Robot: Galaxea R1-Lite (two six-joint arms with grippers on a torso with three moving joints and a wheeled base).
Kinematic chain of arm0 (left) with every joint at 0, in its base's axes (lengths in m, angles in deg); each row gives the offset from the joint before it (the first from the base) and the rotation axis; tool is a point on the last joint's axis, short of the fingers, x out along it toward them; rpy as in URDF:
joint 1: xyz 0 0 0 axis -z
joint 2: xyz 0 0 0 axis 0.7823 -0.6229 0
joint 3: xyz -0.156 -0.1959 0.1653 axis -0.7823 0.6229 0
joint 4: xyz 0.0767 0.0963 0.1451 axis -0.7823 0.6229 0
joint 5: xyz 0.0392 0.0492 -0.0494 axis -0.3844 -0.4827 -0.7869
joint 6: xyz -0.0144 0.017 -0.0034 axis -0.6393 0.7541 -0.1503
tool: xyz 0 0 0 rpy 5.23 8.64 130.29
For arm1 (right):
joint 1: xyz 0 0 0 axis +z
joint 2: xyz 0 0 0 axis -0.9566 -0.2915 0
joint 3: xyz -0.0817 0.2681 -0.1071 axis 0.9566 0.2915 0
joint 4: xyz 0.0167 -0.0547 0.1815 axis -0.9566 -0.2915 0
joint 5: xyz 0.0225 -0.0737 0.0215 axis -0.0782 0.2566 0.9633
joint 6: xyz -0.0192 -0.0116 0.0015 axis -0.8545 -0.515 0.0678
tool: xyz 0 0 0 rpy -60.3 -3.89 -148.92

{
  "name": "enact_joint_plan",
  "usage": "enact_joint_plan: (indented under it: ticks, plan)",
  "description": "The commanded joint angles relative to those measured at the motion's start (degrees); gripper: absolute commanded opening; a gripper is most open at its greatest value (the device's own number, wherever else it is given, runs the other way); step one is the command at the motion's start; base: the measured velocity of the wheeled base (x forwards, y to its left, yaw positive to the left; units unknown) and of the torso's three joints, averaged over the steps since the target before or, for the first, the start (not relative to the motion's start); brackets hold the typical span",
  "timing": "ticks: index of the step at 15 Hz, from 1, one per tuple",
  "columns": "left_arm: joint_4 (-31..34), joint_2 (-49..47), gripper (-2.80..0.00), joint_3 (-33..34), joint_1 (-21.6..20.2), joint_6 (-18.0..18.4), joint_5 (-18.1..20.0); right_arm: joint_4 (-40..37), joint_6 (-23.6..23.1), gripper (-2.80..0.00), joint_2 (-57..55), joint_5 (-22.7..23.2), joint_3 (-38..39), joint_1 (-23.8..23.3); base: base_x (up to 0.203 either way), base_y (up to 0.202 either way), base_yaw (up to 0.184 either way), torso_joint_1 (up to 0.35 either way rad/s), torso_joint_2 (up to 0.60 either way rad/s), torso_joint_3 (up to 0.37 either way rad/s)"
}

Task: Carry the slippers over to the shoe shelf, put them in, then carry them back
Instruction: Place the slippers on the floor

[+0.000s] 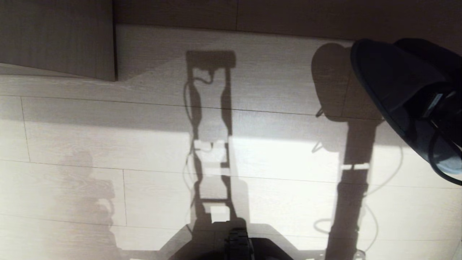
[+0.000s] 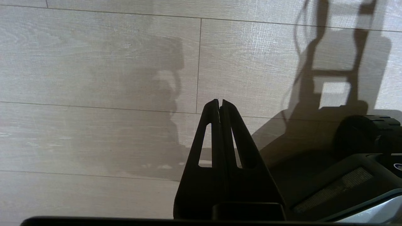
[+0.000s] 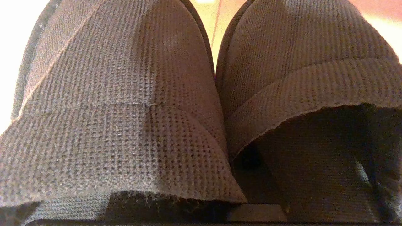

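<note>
The slippers (image 3: 201, 103) hang side by side from the right gripper (image 3: 251, 216), clamped on them at their open ends — rounded toes pointing away from the wrist. From the head camera they show as dark uppers (image 1: 400, 97) held high at the right, above the pale plank floor (image 1: 108, 144). The left gripper (image 2: 220, 105) hangs over the floor, fingers pressed together — empty.
</note>
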Motion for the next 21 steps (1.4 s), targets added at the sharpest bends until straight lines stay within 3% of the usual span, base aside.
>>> enact_joint_plan:
  ticks: [1, 5, 9, 11, 14, 15, 21]
  plan:
    - [0.0, 0.02, -2.8, 0.09, 0.0, -0.04, -0.01, 9.24, -0.09, -2.8, -8.62, -0.01, -1.23, 0.01, 0.0, 0.0, 0.0, 0.0, 0.0, 0.0]
    - [0.0, 0.02, -2.8, 0.09, 0.0, -0.04, -0.01, 27.41, -0.08, -2.8, -17.91, -0.58, 3.73, 0.01, 0.0, 0.0, 0.0, 0.0, 0.0, 0.0]
    - [0.0, 0.02, -2.8, 0.09, 0.0, -0.04, -0.01, 38.17, -0.45, -2.8, -26.26, -3.84, 4.51, 0.27, 0.0, 0.0, 0.0, 0.0, 0.0, 0.0]
    - [0.0, 0.02, -2.8, 0.09, 0.0, -0.04, -0.01, 40.78, 0.02, -2.8, -28.56, -9.98, 3.02, 1.88, 0.0, 0.0, 0.0, 0.0, 0.0, 0.0]
    - [0.0, 0.02, -2.8, 0.09, 0.0, -0.04, -0.01, 42.29, 1.48, -2.8, -30.0, -11.43, 2.2, 3.35, 0.0, 0.0, 0.0, 0.0, 0.0, 0.0]
    - [0.0, 0.02, -2.8, 0.09, 0.0, -0.04, -0.01, 42.29, 1.48, 0.0, -30.0, -11.43, 2.2, 3.35, 0.0, 0.0, 0.0, 0.0, 0.0, 0.0]
    - [-0.09, 0.02, -2.8, 0.09, 0.0, -0.04, -0.01, 42.21, 0.88, 0.0, -30.82, -11.43, 5.01, 3.37, 0.0, 0.0, 0.0, 0.0, 0.0, 0.0]
